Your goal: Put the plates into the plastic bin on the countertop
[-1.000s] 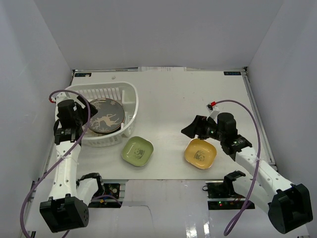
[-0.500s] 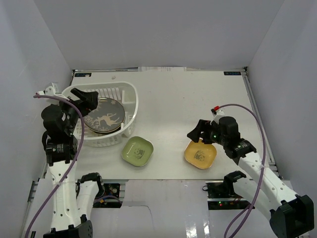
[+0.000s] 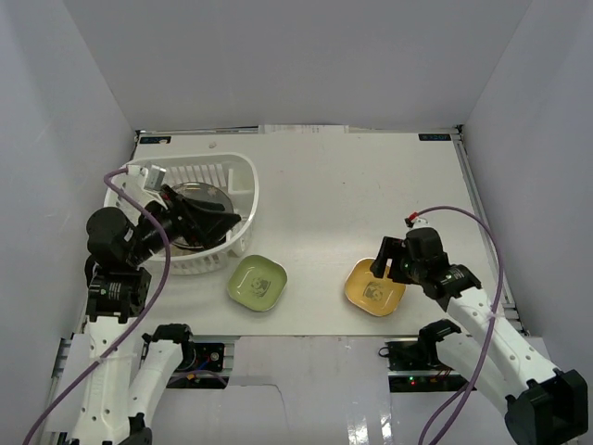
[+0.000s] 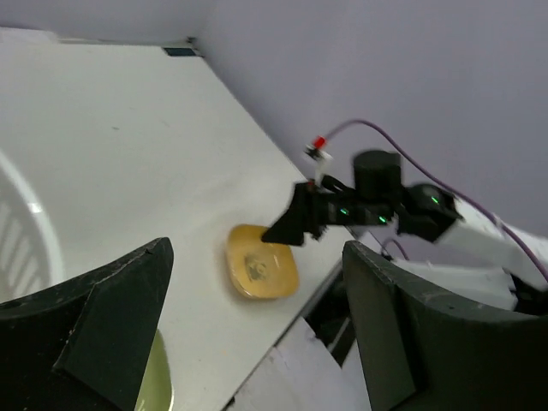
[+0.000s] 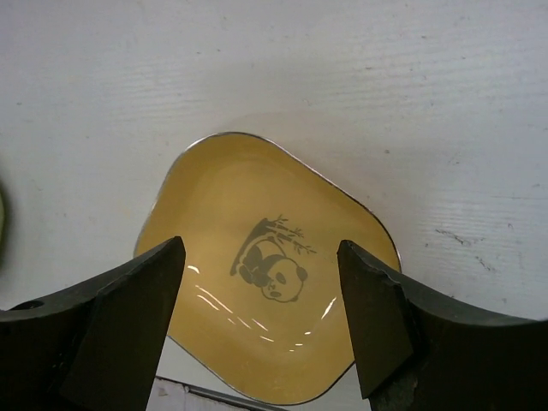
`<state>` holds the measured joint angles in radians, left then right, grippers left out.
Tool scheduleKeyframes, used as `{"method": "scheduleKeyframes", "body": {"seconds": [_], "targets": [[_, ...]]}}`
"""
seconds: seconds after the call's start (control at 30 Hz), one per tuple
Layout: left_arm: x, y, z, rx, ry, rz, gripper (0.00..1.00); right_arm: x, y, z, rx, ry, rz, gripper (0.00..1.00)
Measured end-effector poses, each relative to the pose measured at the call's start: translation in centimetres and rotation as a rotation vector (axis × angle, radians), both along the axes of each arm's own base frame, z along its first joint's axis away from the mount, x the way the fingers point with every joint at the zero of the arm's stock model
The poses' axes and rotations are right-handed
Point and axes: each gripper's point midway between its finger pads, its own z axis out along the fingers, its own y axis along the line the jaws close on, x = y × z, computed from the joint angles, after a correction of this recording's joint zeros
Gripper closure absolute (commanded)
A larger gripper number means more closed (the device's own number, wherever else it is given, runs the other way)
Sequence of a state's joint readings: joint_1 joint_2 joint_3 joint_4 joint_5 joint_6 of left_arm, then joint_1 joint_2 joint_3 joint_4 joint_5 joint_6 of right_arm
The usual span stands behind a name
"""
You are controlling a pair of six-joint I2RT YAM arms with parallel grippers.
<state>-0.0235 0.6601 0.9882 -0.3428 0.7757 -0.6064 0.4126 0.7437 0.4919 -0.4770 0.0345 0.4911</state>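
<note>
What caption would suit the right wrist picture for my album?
Open right gripper poised over a yellow panda-print plate on the white countertop.

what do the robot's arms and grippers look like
White links, black joints on the left arm and right arm. Blunt black wedge fingers. A purple cable loops along each arm, with a red tag near the right wrist.
</note>
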Motion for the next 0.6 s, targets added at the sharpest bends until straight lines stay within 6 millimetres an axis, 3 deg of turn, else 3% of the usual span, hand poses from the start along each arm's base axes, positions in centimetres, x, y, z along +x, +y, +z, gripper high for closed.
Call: {"method": "scheduleKeyframes", "body": {"seconds": [0.07, 0.17, 0.2, 0.27, 0.33, 0.47, 0.6], "targets": [[-2.2, -1.6, -0.1, 0.003, -0.023, -0.119, 0.12, -0.1, -0.5, -1.0, -0.034, 0.039, -0.022, 0.21], [-4.6, -3.0, -1.9, 0.016, -0.005, -0.237, 0.12, -0.4, -1.9, -2.2, -0.097, 0.095, -0.086, 0.2], [-5.0, -3.4, -2.9, 0.023, 0.014, -0.263, 0.13, -0.4, -2.5, -2.2, -0.118, 0.096, -0.117, 0.2], [-5.6, -4.0, -4.8, 0.035, 0.062, -0.313, 0.16, -0.1, -3.5, -1.5, -0.142, 0.072, -0.181, 0.06], [-6.0, -4.7, -6.6, 0.047, 0.119, -0.354, 0.16, 0.0, -4.4, -0.5, -0.152, 0.051, -0.241, 0.04], [-6.7, -6.0, -9.3, 0.081, 0.204, -0.414, 0.13, -1.0, -5.2, -0.5, -0.15, 0.104, -0.329, 0.08], [-6.6, -7.0, -11.8, 0.129, 0.265, -0.418, 0.1, -3.1, -5.4, -3.1, -0.134, 0.201, -0.377, 0.2]]}}
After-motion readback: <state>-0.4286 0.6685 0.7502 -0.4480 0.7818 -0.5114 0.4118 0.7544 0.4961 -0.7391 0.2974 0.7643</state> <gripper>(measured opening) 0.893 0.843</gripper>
